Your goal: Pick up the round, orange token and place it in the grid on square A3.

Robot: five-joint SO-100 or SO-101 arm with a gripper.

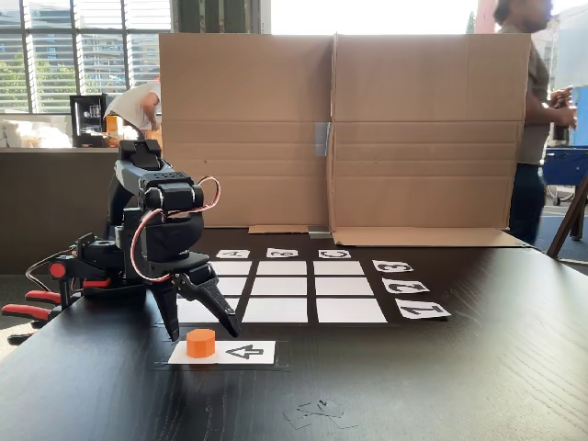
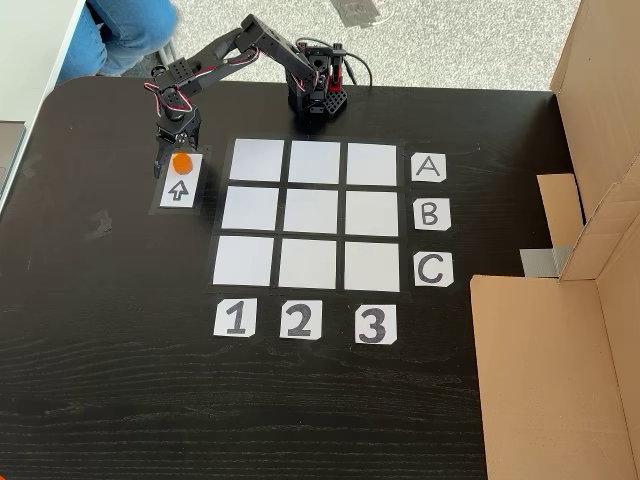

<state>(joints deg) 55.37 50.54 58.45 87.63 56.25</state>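
The orange token [image 1: 200,343] [image 2: 181,161] sits on the end of a white card with a black arrow [image 1: 244,352] [image 2: 178,189], beside the grid [image 1: 281,287] [image 2: 314,213]. My gripper [image 1: 204,333] [image 2: 176,164] is open and lowered over the token, with one finger on each side of it. I cannot tell whether the fingers touch it. Square A3 [image 1: 231,268] [image 2: 373,163] is bare; it is the far-left cell in the side-on fixed view and the top-right cell in the fixed view from above. All nine cells are bare.
The arm's base [image 2: 318,95] is clamped at the table edge next to row A. A cardboard wall [image 1: 335,129] [image 2: 570,330] stands past the letter cards. The number cards [image 2: 297,320] lie along one edge of the grid. People stand beyond the table.
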